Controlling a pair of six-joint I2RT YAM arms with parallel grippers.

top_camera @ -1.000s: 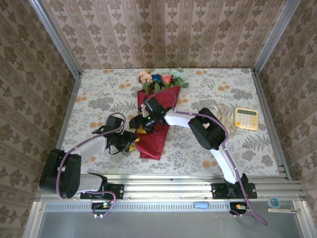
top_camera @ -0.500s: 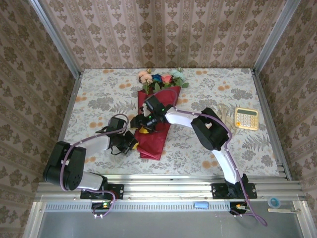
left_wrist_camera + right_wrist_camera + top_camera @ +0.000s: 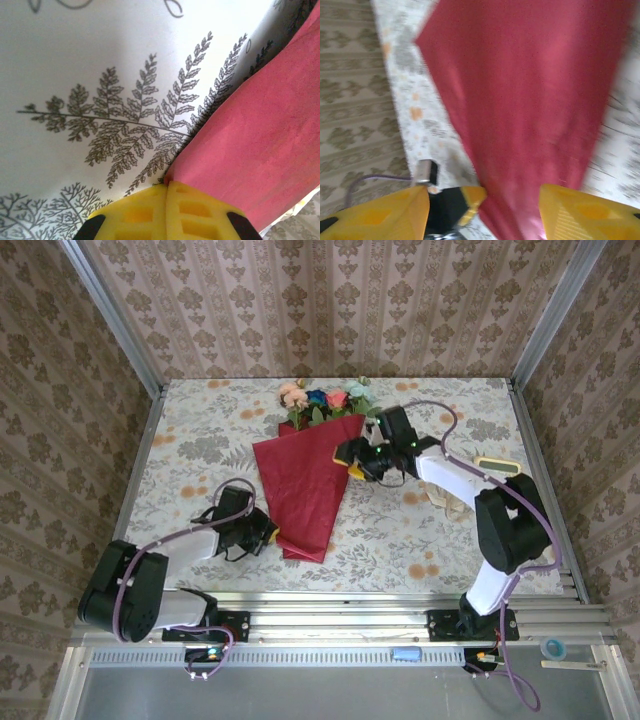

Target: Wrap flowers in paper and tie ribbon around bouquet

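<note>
The bouquet lies mid-table as a cone of dark red paper (image 3: 305, 485). The flowers (image 3: 325, 400) stick out of its wide far rim. My left gripper (image 3: 268, 532) sits at the cone's lower left edge. In the left wrist view its yellow fingertips (image 3: 166, 189) are pressed together, with the paper (image 3: 250, 135) edge caught in their seam. My right gripper (image 3: 350, 455) hovers open just right of the cone's upper right corner. Its two fingers stand wide apart in the blurred right wrist view, where the paper (image 3: 530, 90) lies beyond them. The cream ribbon (image 3: 441, 497) lies under the right forearm.
A yellow calculator (image 3: 500, 464) lies at the right, partly covered by the right arm. Metal rails (image 3: 140, 470) and patterned walls close the table on three sides. The floral tablecloth (image 3: 200, 440) shows bare to the left of the bouquet.
The right arm has swung from over the cone to its right side. The paper's left flap has spread wider. The left gripper has shut at the paper's lower left edge.
</note>
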